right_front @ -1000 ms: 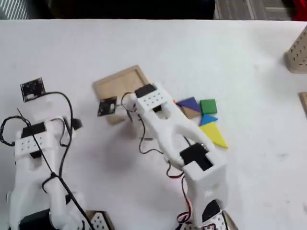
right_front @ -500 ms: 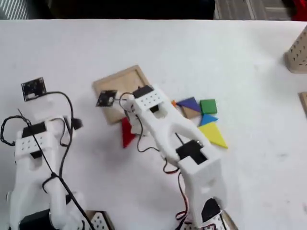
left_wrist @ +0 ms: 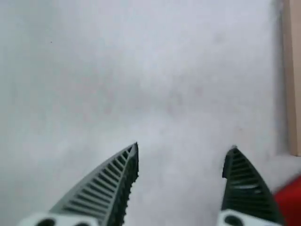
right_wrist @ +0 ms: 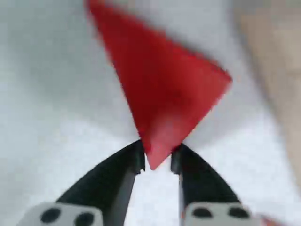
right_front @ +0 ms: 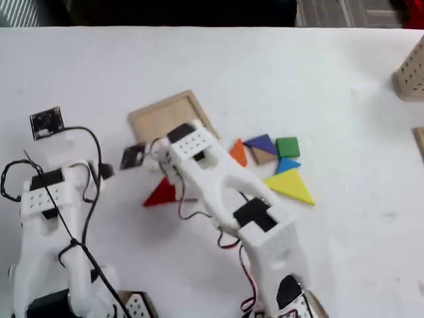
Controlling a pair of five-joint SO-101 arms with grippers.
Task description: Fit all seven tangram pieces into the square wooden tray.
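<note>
one red triangle (right_wrist: 160,99) in right gripper (right_wrist: 156,161), tray (right_front: 159,104) near

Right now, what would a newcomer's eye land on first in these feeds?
First the red triangle, its corner pinched in the right gripper, over the table just outside the wooden tray. Next come the loose coloured pieces clustered right of the tray in the high view, the yellow triangle largest among them. The left gripper hangs open over bare table.

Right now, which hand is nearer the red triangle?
Right. The right hand pinches a corner of the red triangle; the left hand hangs open over bare table, apart from it.
</note>
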